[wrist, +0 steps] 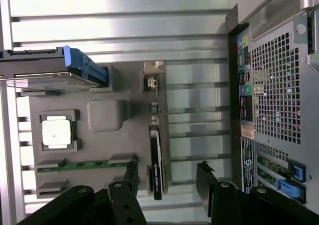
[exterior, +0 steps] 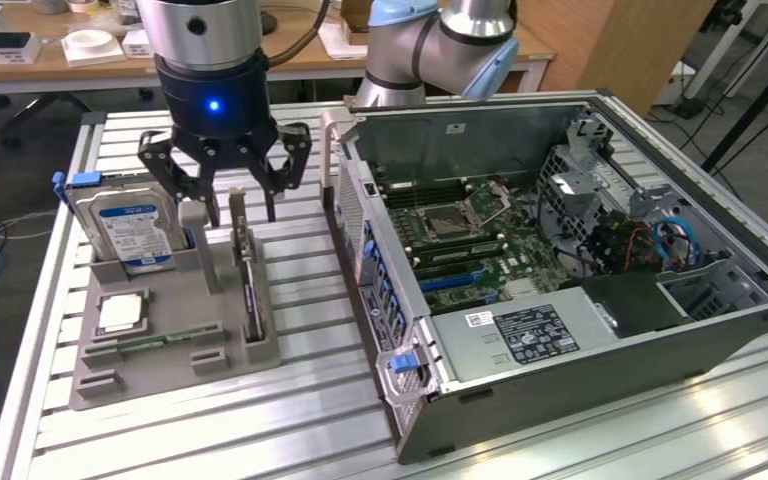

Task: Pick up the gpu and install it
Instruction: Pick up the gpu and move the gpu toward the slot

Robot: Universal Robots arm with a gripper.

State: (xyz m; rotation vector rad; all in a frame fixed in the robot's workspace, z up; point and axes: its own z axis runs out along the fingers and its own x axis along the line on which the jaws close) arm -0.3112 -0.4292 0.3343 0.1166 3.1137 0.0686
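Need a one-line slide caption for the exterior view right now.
Open gripper hovers over the gpu standing on edge in the gray holder, beside the open case.

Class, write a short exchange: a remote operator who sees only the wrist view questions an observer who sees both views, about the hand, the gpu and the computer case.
Operator: In my wrist view the gpu stands edge-on between the fingers of the hand. How low is the hand?
Observer: In the exterior view its open fingertips reach down near the gpu's top edge at the far end. I cannot tell whether they touch it.
Operator: I see only the perforated outside of the computer case. Is it open?
Observer: Yes, it lies with its open side up, and the motherboard inside is exposed.
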